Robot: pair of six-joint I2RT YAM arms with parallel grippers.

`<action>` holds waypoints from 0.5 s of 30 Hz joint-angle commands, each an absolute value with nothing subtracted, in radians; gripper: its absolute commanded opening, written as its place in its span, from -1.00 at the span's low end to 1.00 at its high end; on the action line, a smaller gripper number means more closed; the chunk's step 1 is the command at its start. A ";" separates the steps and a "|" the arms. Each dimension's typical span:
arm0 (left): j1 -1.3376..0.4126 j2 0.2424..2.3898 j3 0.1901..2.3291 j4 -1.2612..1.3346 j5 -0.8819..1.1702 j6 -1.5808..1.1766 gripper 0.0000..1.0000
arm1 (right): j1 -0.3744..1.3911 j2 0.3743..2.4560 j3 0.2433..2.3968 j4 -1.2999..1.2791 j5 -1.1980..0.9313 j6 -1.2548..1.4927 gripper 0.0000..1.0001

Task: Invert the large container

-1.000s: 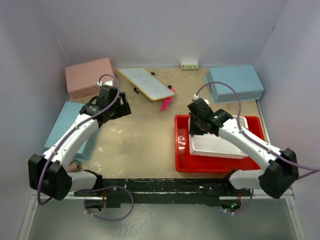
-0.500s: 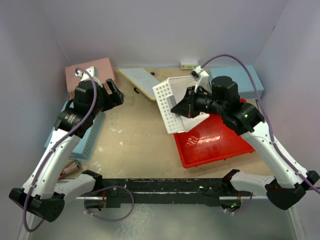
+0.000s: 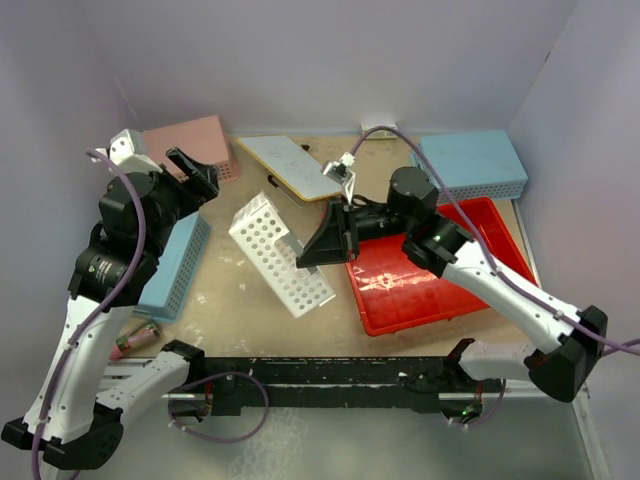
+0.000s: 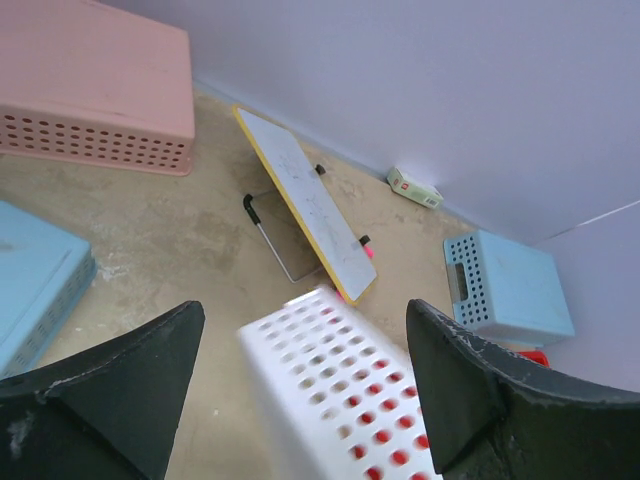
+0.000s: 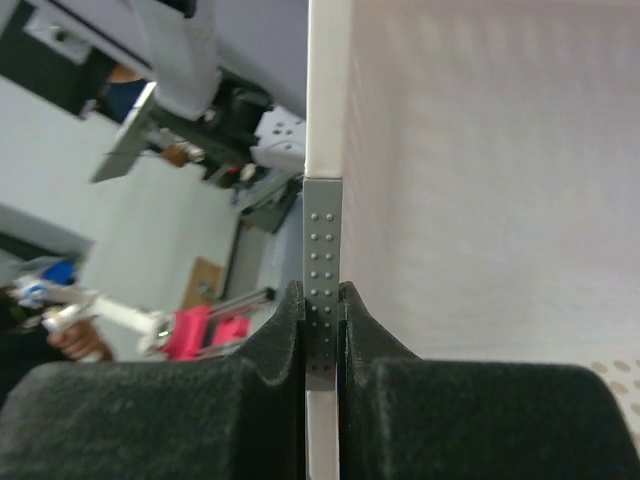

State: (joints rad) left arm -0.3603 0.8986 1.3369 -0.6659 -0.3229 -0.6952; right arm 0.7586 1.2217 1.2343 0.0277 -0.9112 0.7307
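Large container (image 3: 415, 292): white perforated rectangular basket, held tilted
Place: in the right gripper, above the table

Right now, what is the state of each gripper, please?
Left gripper: open, holding nothing.
Right gripper: closed on the rim of the white perforated basket.

no legible text, no readable labels

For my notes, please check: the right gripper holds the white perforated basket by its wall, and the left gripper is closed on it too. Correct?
The left part is wrong. The right gripper holds the white perforated basket by its wall, but the left gripper is open and clear of it, as the left wrist view shows.
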 commanded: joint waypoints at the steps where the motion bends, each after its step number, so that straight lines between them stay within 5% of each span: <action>1: -0.358 0.889 1.352 -0.625 -0.375 -0.739 0.59 | 0.767 1.301 1.138 0.591 -1.121 1.147 -1.00; 11: -0.358 0.857 1.384 -0.670 -0.488 -0.731 0.59 | 0.767 1.768 0.993 1.754 -1.116 2.163 -1.00; 15: -0.357 0.862 1.388 -0.675 -0.482 -0.725 0.60 | 0.767 1.875 0.959 1.793 -1.106 2.196 -1.00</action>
